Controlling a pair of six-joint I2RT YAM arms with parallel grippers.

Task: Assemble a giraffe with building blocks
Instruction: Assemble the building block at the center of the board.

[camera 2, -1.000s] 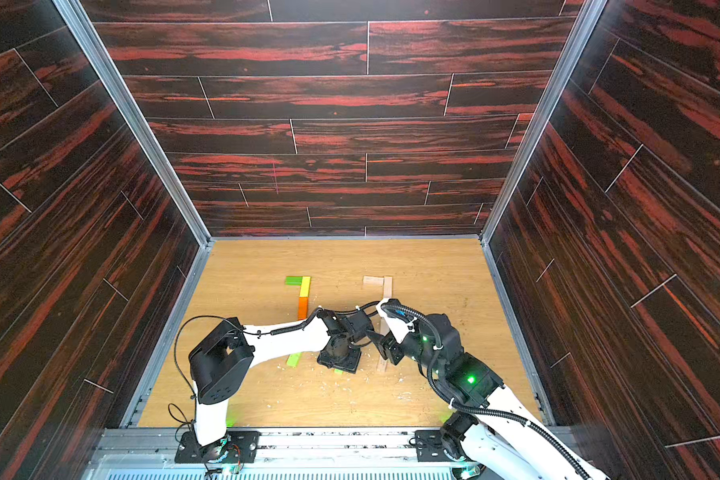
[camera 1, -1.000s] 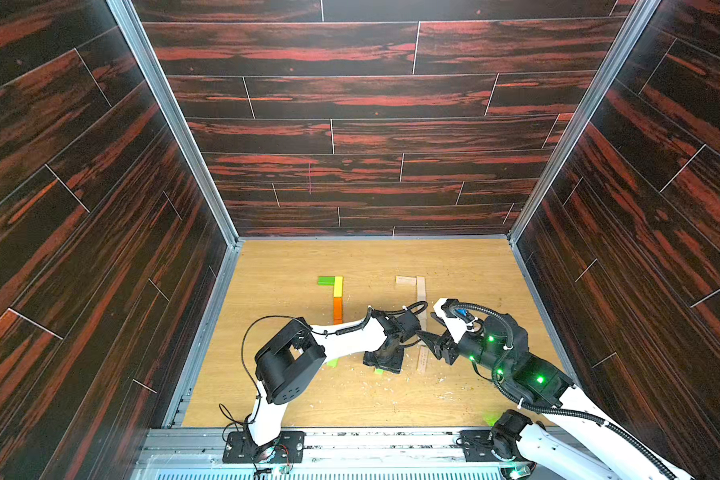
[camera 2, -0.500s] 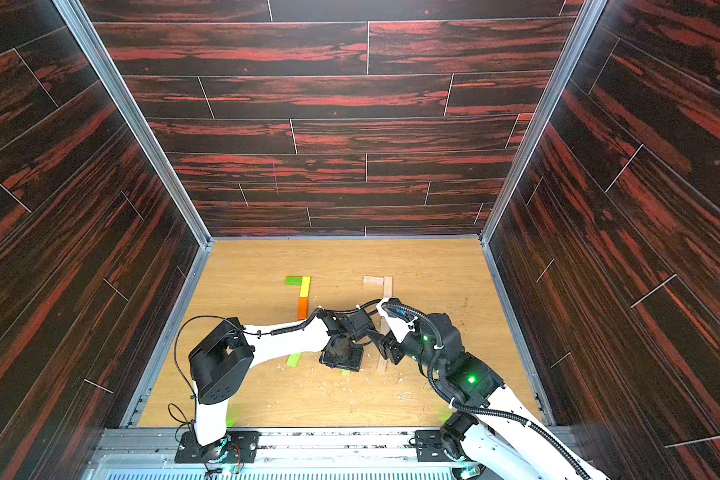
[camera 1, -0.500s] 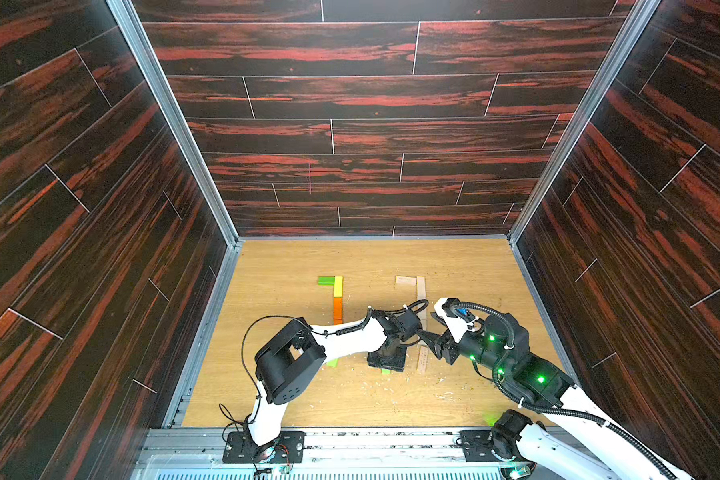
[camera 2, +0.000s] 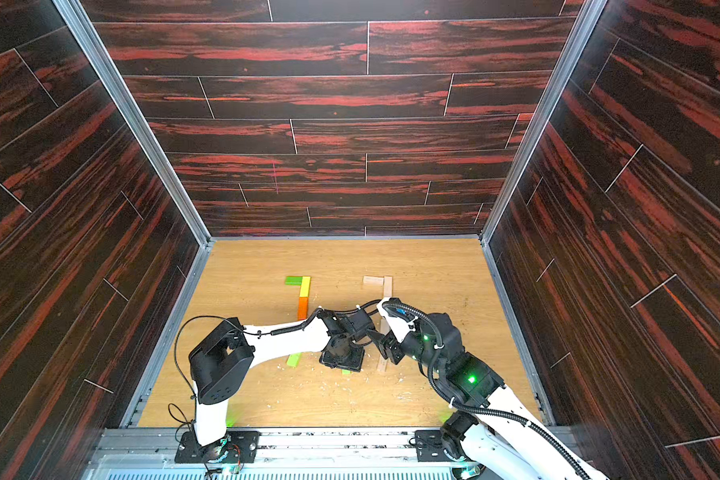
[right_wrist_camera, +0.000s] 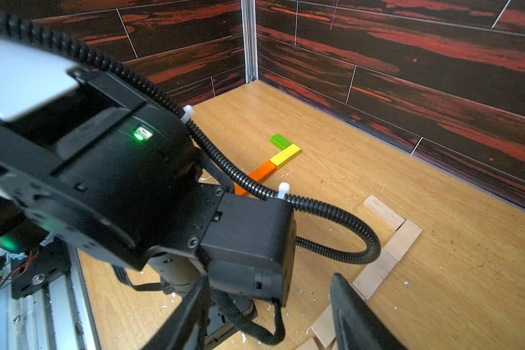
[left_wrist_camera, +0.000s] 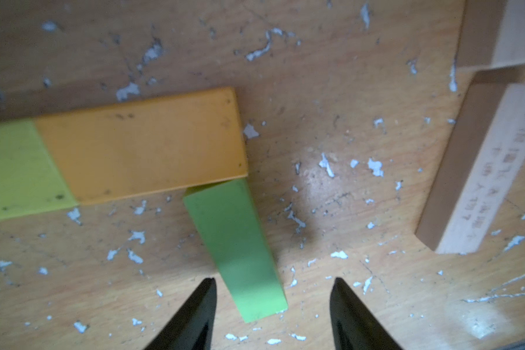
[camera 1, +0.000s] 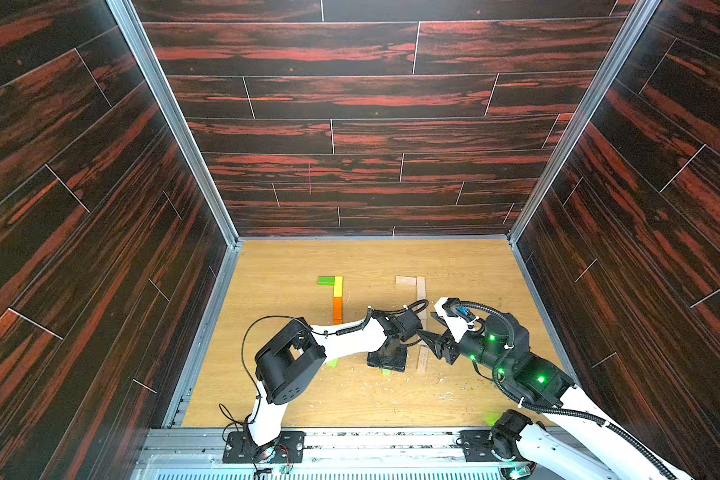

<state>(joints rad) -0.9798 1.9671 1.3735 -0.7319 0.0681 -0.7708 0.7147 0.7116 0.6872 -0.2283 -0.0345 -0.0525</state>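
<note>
The building blocks lie flat on the wooden floor (camera 1: 466, 266). In the left wrist view a green block (left_wrist_camera: 237, 248) butts at a right angle against an orange block (left_wrist_camera: 143, 145), which joins a lime one (left_wrist_camera: 15, 169). My left gripper (left_wrist_camera: 272, 303) points down, open. The green block's near end lies between its fingertips, close to one and well clear of the other. In both top views the left gripper (camera 1: 385, 362) (camera 2: 341, 359) covers most of that block. My right gripper (camera 1: 431, 343) (right_wrist_camera: 270, 303) hangs open beside the left wrist, holding nothing, over a pale plank (camera 1: 422, 359).
Farther back, a green (camera 1: 326, 280), a yellow (camera 1: 338, 286) and an orange block (camera 1: 337, 309) form an L. To their right, pale planks (camera 1: 405, 280) (camera 1: 421, 286) form a second L. White paint flecks (camera 1: 375, 386) litter the floor. Dark walls (camera 1: 100, 249) enclose it.
Both arms stay almost where they were. The left gripper has shifted only slightly over the green block.
</note>
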